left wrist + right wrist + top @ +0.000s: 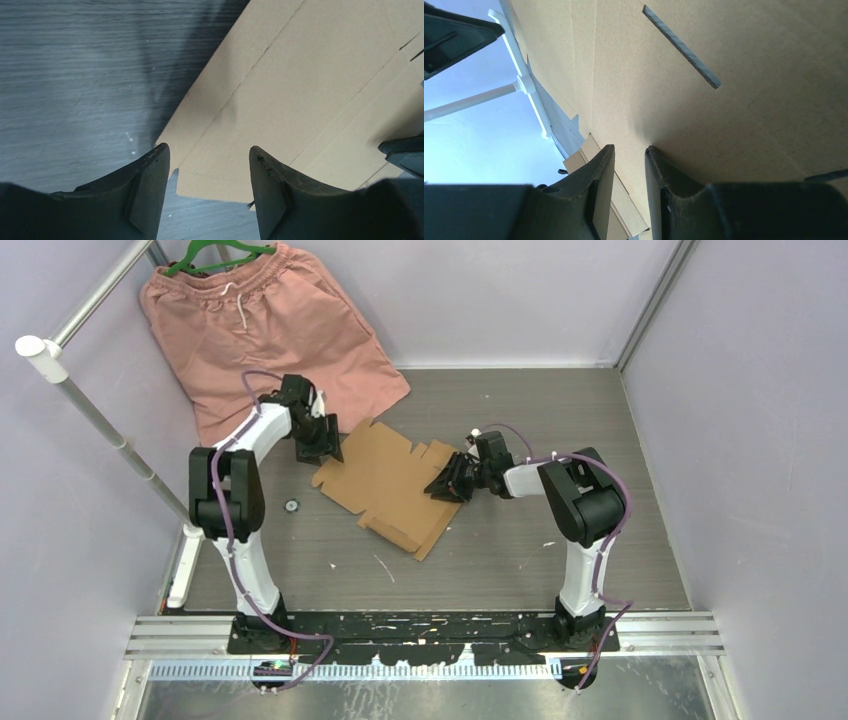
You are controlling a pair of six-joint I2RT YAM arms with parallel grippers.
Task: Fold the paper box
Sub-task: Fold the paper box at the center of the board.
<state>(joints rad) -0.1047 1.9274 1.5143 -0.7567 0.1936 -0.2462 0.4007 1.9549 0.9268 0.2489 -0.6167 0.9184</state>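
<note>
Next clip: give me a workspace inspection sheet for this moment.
Surface: grey wood-grain table.
Job's things: paper box, a die-cut sheet mid-table, not yet folded into a box.
Clutter: pink shorts on a green hanger, far left; small round object; white scraps.
Grippers: left gripper open over the sheet's left corner; right gripper at its right edge, part open.
Cables: purple cables along both arms.
Surroundings: white pole at left; lilac walls.

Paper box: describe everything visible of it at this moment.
The paper box is a plain brown corrugated die-cut sheet, unfolded, with notched flaps, crease lines and a slot. It lies on the grey table, its right edge under the part-open right gripper. The left gripper, open, hovers at its far-left corner.
</note>
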